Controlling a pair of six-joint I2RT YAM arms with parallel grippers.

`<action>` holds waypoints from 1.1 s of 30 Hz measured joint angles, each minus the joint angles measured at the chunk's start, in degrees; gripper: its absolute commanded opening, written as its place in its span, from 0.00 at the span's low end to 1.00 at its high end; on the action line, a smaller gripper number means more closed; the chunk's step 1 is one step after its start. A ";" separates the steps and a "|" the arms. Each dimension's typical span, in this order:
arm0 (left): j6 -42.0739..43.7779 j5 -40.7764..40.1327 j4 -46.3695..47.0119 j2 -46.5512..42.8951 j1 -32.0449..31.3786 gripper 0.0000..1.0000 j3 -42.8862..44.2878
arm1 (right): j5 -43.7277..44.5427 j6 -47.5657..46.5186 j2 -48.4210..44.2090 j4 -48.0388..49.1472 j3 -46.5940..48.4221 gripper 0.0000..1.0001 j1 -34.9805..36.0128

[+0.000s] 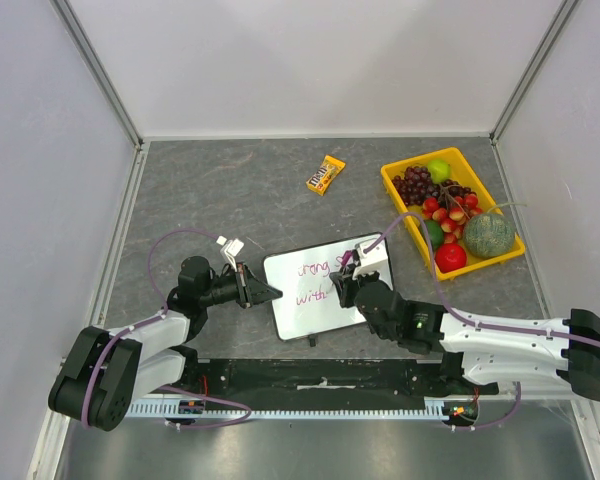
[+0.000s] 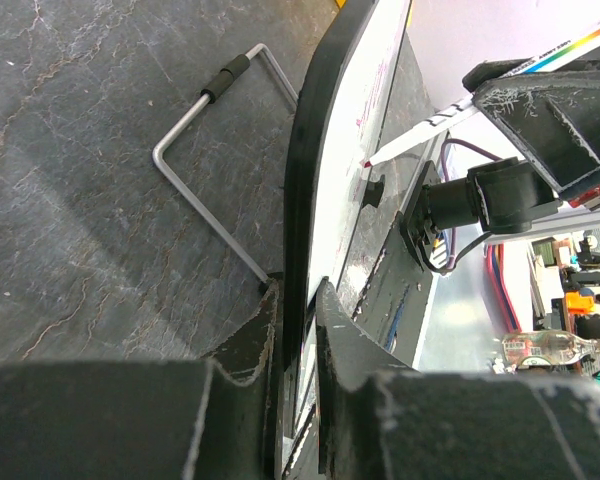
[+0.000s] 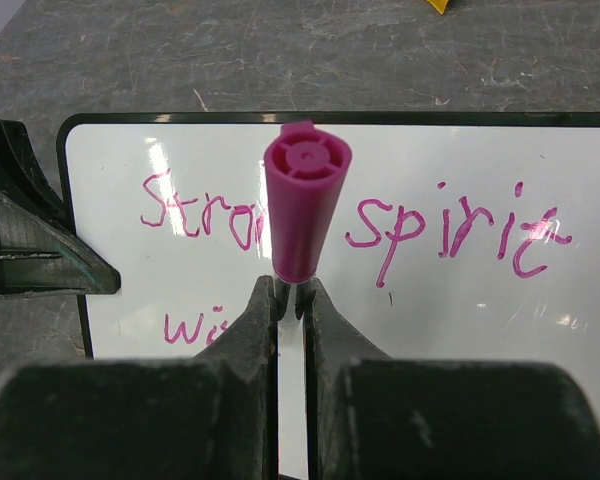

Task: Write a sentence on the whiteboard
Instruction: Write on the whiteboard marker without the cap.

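The whiteboard (image 1: 325, 288) lies near the table's front edge, white with a thin black rim. My left gripper (image 1: 270, 292) is shut on its left edge; in the left wrist view the rim (image 2: 302, 180) runs between the fingers (image 2: 335, 330). My right gripper (image 1: 348, 285) is shut on a pink marker (image 3: 302, 210) with its tip on the board (image 2: 367, 162). The sentence (image 3: 450, 228) reads "Stro… spirit" on the first line, with "Wi…" (image 3: 192, 326) below; the marker hides the middle letters.
A yellow tray (image 1: 405, 192) of fruit stands at the back right. A candy packet (image 1: 326, 173) lies behind the board. The board's wire stand (image 2: 208, 190) shows beside it in the left wrist view. Side walls close the table.
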 measured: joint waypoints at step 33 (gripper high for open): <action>0.00 0.07 0.04 0.00 0.00 0.02 0.00 | -0.81 -1.40 -2.58 -0.81 1.81 0.00 -0.20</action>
